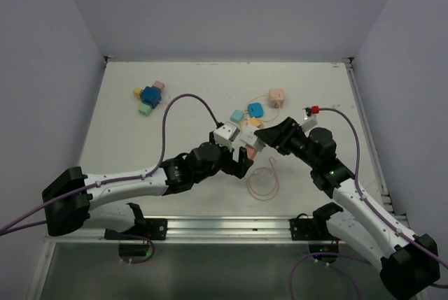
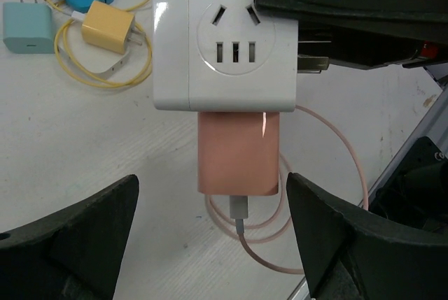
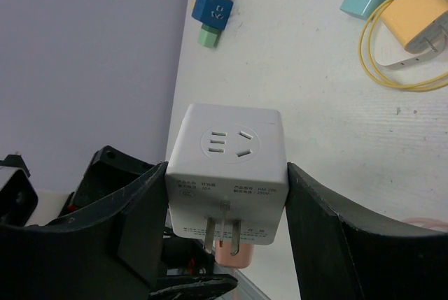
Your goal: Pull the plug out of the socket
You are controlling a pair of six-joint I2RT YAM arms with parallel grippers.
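Right now your right gripper (image 3: 227, 202) clamps the white socket cube (image 3: 225, 147) by two opposite sides.
Your left gripper (image 2: 210, 237) stands wide, fingers apart from the pink plug (image 2: 238, 153) seated in the cube's face; its pink cable (image 2: 241, 230) coils on the table (image 2: 84, 139) beyond.

A white table (image 1: 119, 139) fills the middle of the top view, evenly lit. Plain pale lavender walls close it in: a back wall (image 1: 224, 6) across the top, a left wall (image 1: 42, 69) and a right wall (image 1: 413, 48). An aluminium rail (image 1: 224, 226) runs along its lower edge.
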